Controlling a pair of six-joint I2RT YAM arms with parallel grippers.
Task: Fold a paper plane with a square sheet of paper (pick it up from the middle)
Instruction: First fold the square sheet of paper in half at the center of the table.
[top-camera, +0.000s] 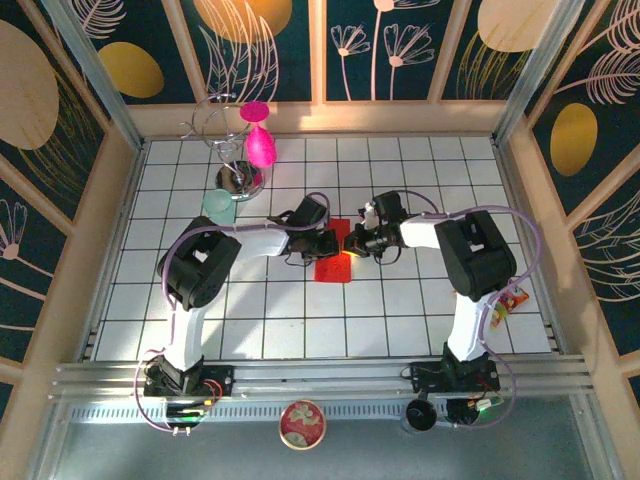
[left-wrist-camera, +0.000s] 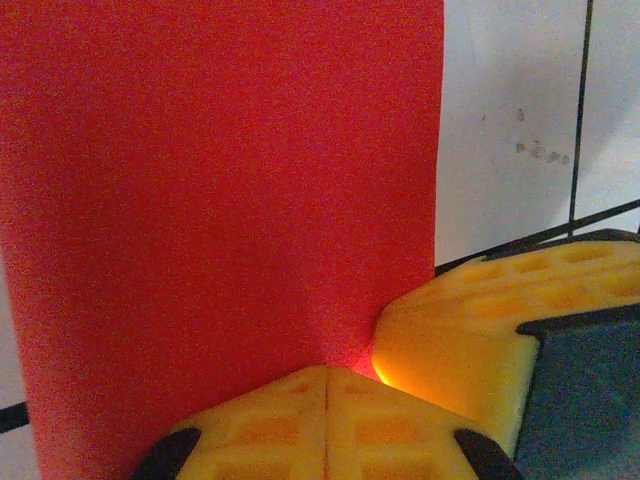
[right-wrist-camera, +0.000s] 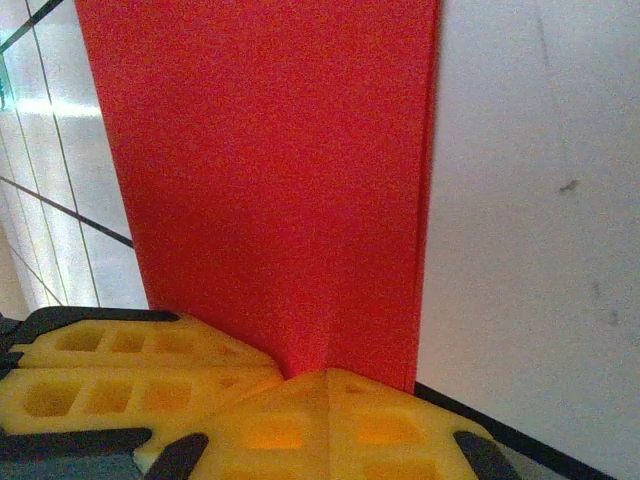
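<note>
The square sheet of paper (top-camera: 334, 264) is bright red and shows as a flat rectangle on the white grid table (top-camera: 420, 310), near its middle. My left gripper (top-camera: 333, 243) and right gripper (top-camera: 356, 243) meet tip to tip over the paper's middle. In the left wrist view the left gripper (left-wrist-camera: 328, 372) is shut, its yellow pads on the face of the paper (left-wrist-camera: 220, 180), with the right gripper's fingers (left-wrist-camera: 480, 320) beside it. The right gripper (right-wrist-camera: 328, 376) is likewise shut on the paper (right-wrist-camera: 270, 170); a doubled edge runs down the paper's right side. The paper plane is out of view.
A magenta goblet (top-camera: 260, 143) and a chrome wire stand (top-camera: 238, 178) are at the back left, with a pale green round thing (top-camera: 218, 207) in front of them. A colourful packet (top-camera: 512, 298) lies at the right edge. A round tin (top-camera: 302, 423) sits below the near rail.
</note>
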